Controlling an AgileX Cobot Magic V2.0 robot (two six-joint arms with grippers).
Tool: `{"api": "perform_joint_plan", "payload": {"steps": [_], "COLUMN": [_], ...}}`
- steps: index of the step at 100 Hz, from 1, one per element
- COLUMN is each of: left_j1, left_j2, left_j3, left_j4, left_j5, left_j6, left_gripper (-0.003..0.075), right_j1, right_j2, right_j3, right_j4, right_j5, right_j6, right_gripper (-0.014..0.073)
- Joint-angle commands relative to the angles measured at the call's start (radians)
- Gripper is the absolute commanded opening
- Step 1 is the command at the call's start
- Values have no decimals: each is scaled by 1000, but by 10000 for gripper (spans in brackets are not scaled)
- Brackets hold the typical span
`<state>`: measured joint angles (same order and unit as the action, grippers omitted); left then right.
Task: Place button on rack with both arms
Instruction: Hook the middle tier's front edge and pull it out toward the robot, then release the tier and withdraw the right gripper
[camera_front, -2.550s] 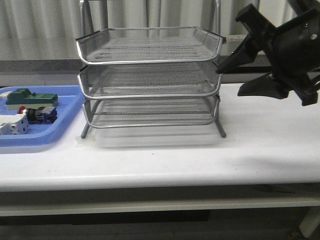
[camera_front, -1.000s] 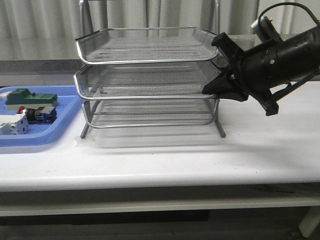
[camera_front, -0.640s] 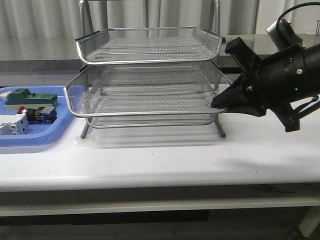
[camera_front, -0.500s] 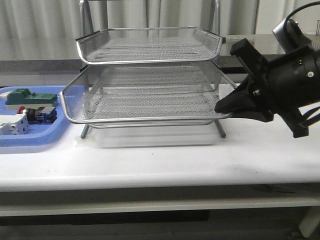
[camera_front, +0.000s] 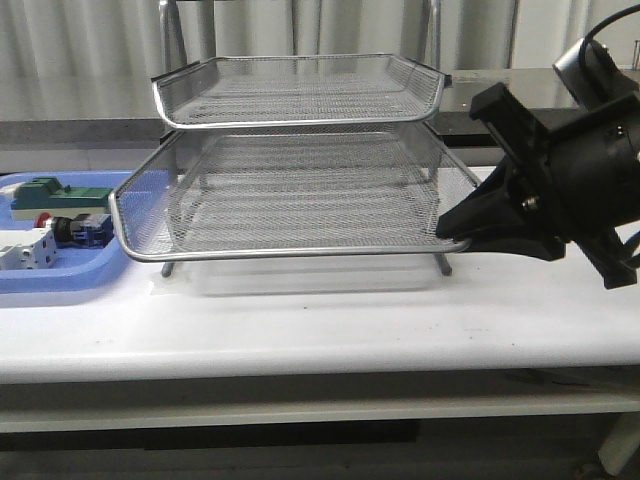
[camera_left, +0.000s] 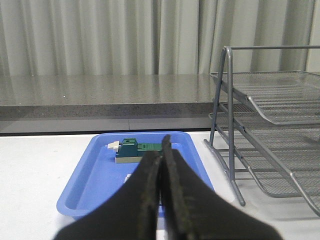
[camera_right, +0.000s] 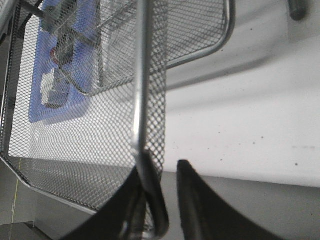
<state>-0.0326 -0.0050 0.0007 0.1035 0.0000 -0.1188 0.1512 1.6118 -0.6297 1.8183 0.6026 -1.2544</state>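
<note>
Soft, even indoor light fills all three views, bright enough to wash the white tabletop almost flat. The rack casts only a faint, blurred shadow beneath itself. In both wrist views the near black fingers are out of focus, and the mesh close to the right camera looks soft.

From my remote seat: the three-tier silver wire-mesh rack has its middle tier projecting toward me past the top tier, so its front strip lies open from above. The bulky black right gripper sits at that tier's right front corner, blocking that side. The flat blue plastic tray lies just left; bare white table spans the front.
</note>
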Motion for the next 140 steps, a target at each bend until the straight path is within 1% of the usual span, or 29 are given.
{"api": "perform_joint_plan", "payload": {"steps": [1, 4, 9, 11, 30, 39, 49, 63, 73, 83, 89, 90, 93, 94, 95, 96, 98, 114, 116, 119, 128, 129, 140], "left_j1": [3, 3, 3, 3, 3, 3, 3, 3, 3, 3, 3, 3, 3, 3, 3, 3, 3, 3, 3, 3, 3, 3, 3], "left_j2": [-35, -35, -35, -35, -35, -35, -35, -35, -35, -35, -35, -35, -35, -35, -35, -35, -35, -35, -35, -35, -35, -35, -35], "left_j3": [46, 46, 46, 46, 46, 46, 46, 46, 46, 46, 46, 46, 46, 46, 46, 46, 46, 46, 46, 46, 46, 46, 46], "left_j4": [0, 0, 0, 0, 0, 0, 0, 0, 0, 0, 0, 0, 0, 0, 0, 0, 0, 0, 0, 0, 0, 0, 0], "left_j5": [-84, -84, -84, -84, -84, -84, -84, -84, -84, -84, -84, -84, -84, -84, -84, -84, -84, -84, -84, -84, -84, -84, -84], "left_j6": [-8, -8, -8, -8, -8, -8, -8, -8, -8, -8, -8, -8, -8, -8, -8, -8, -8, -8, -8, -8, -8, -8, -8], "left_gripper": [4, 4, 4, 4, 4, 4, 4, 4, 4, 4, 4, 4, 4, 4, 4, 4, 4, 4, 4, 4, 4, 4, 4], "right_j1": [-2, -2, -2, -2, -2, -2, -2, -2, -2, -2, -2, -2, -2, -2, -2, -2, -2, -2, -2, -2, -2, -2, -2], "right_j2": [-52, -57, -68, -75, -141, -181, -229, -309, -375, -436, -475, -480, -497, -506, -510, -519, -527, -608, -617, -627, -677, -685, -764], "right_j3": [-15, -15, -15, -15, -15, -15, -15, -15, -15, -20, -20, -20, -20, -20, -20, -21, -24, -80, -90, -103, -137, -140, -148], "right_j4": [31, 31, 28, 27, -31, -106, -230, -438, -616, -813, -943, -958, -1017, -1060, -1060, -1088, -1118, -1504, -1536, -1616, -1783, -1818, -1913], "right_j5": [51, 52, 53, 53, 10, -37, -84, -114, -127, -128, -123, -121, -116, -111, -109, -107, -97, 50, 65, 94, 178, 188, 237], "right_j6": [-3, -4, -9, -10, -5, 46, 134, 288, 413, 556, 666, 666, 721, 744, 755, 767, 801, 1084, 1118, 1161, 1275, 1289, 1373], "right_gripper": [352, 405, 447, 452, 446, 446, 446, 446, 443, 395, 364, 362, 360, 360, 360, 360, 360, 360, 360, 360, 360, 360, 360]}}
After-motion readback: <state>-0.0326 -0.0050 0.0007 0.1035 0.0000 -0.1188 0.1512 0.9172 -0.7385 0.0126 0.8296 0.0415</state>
